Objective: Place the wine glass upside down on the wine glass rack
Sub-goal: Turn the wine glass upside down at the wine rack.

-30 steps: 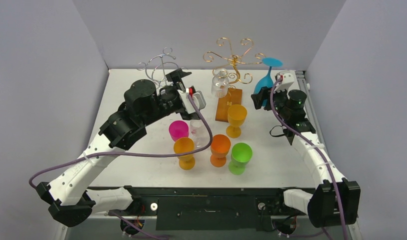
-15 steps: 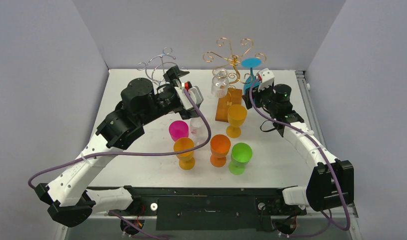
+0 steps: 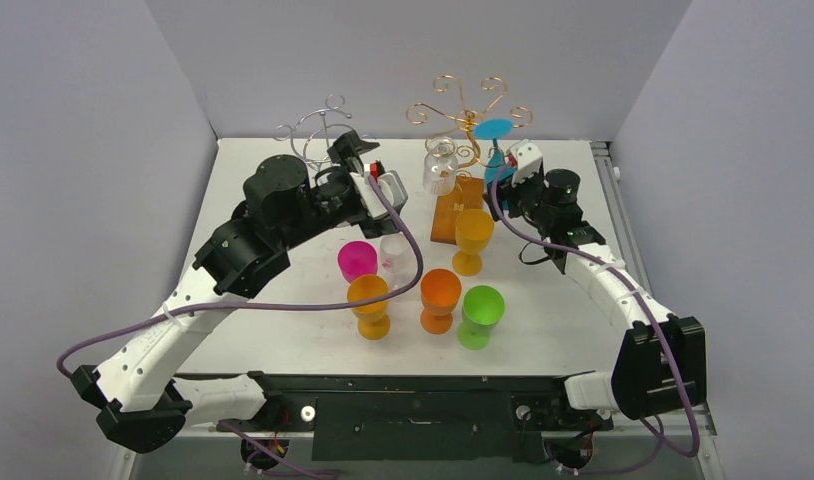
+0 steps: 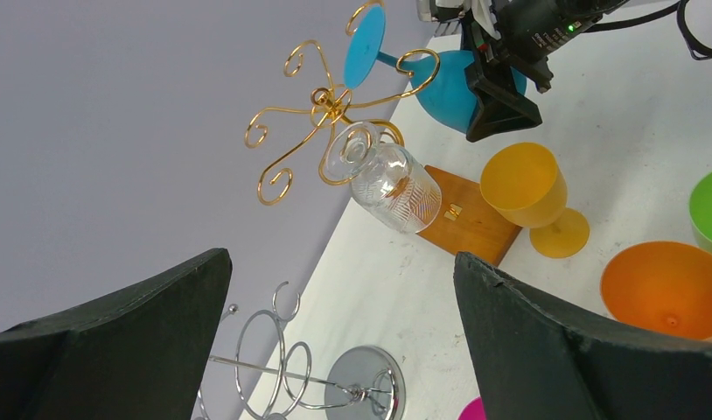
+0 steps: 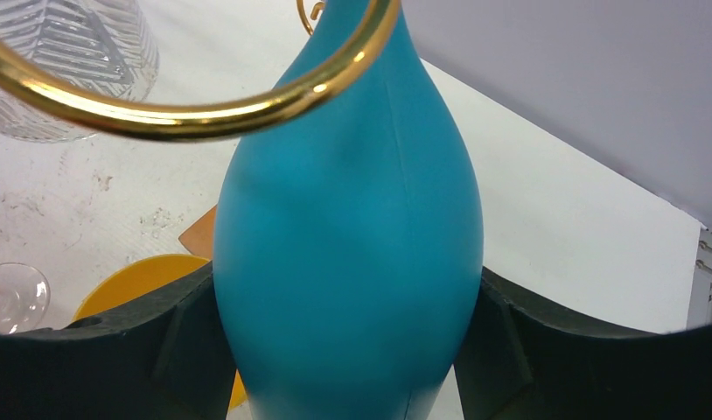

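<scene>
Now the right gripper [image 3: 510, 182] clasps the inverted blue wine glass [image 5: 348, 254] by its bowl, stem at a hook [image 5: 204, 118] of the gold rack [image 4: 322, 98]. Probably best: slide the stem fully in, lower gently, then release. Left of the rack, the left gripper [image 4: 341, 262] gapes empty.

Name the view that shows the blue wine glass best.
Left wrist: the whole blue wine glass shows upside down, foot, stem and bowl, at the gold rack, held by the right gripper. Right wrist shows only its bowl, close up between the fingers. Top external shows mostly its foot; the gripper hides much of the bowl.
</scene>
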